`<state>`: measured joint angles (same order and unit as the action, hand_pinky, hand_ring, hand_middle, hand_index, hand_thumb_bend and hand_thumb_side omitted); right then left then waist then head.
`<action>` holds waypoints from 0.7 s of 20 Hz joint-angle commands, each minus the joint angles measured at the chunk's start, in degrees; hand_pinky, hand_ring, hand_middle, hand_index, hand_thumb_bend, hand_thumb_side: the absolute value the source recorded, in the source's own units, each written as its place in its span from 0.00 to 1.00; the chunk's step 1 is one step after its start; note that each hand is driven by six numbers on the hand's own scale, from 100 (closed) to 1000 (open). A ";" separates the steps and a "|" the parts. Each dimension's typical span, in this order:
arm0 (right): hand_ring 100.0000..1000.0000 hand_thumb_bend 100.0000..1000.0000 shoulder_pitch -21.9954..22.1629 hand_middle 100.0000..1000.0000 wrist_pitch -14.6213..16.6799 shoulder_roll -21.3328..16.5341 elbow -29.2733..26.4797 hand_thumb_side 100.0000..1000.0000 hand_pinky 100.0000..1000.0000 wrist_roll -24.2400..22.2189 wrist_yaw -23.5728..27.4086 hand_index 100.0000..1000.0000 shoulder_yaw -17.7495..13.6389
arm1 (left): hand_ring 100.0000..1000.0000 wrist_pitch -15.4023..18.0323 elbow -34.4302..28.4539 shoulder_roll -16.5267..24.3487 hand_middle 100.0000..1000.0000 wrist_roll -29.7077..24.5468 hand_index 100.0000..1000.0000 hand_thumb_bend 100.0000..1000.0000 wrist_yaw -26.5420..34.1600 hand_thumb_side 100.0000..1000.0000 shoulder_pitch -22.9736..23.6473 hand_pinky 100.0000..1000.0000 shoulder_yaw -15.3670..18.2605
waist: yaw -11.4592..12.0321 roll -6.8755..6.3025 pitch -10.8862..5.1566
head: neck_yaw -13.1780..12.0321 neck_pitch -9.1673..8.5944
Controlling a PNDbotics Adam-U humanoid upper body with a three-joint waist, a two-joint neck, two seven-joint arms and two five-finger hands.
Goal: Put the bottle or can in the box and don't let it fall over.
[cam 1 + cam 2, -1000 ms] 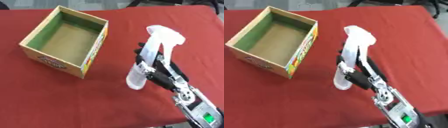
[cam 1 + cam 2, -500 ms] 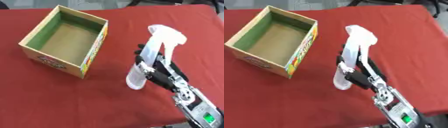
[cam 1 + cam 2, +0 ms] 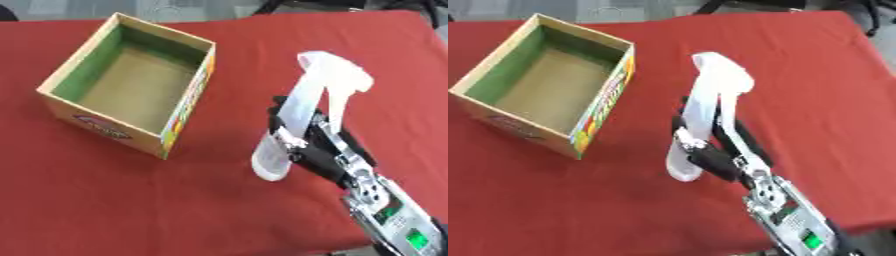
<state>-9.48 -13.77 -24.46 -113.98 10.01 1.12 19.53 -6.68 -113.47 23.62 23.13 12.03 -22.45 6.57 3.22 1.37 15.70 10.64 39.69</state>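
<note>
A white spray bottle (image 3: 306, 107) with a trigger head stands upright on the red table, right of centre. My right hand (image 3: 319, 145) comes in from the lower right and has its fingers curled round the bottle's body. The open cardboard box (image 3: 68, 69), green inside with a printed front, sits at the upper left with nothing in it. A strip of red cloth separates the box from the bottle. My left hand shows in neither view.
The red tablecloth (image 3: 131, 210) covers the whole table. My right forearm (image 3: 398, 225), with a silver wrist and a green-lit panel, crosses the lower right corner. Chair legs and grey floor show beyond the far edge.
</note>
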 commanded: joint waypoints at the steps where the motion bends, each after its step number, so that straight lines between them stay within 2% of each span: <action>1: 1.00 0.00 0.03 0.74 -0.52 -0.51 -0.61 0.48 0.95 -0.36 0.53 0.88 0.14 | 1.00 0.11 -1.12 0.59 1.00 -0.02 0.68 0.23 0.24 0.93 -0.84 0.43 0.31 | -0.03 -0.25 -0.60 | 0.12 -0.55; 4: 1.00 0.00 0.06 0.73 -0.67 -0.50 -0.61 0.41 0.96 -0.81 0.51 0.87 0.28 | 1.00 0.10 -1.12 0.60 1.00 -0.07 0.67 0.23 0.24 0.93 -0.82 0.43 0.28 | -0.05 -0.28 -0.56 | 0.18 -0.56; 14: 1.00 0.00 0.69 0.74 -2.83 -0.41 -0.61 0.39 0.97 -2.49 -0.42 0.87 0.84 | 1.00 0.16 -1.12 0.53 1.00 -0.03 0.67 0.23 0.27 0.93 -0.96 0.43 0.29 | 0.08 -0.30 -0.48 | 0.32 -0.68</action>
<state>-8.92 -16.16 -24.44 -113.98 7.67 1.12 20.17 -6.68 -113.47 23.20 23.13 12.03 -22.60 6.57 3.21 1.20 15.88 10.73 39.66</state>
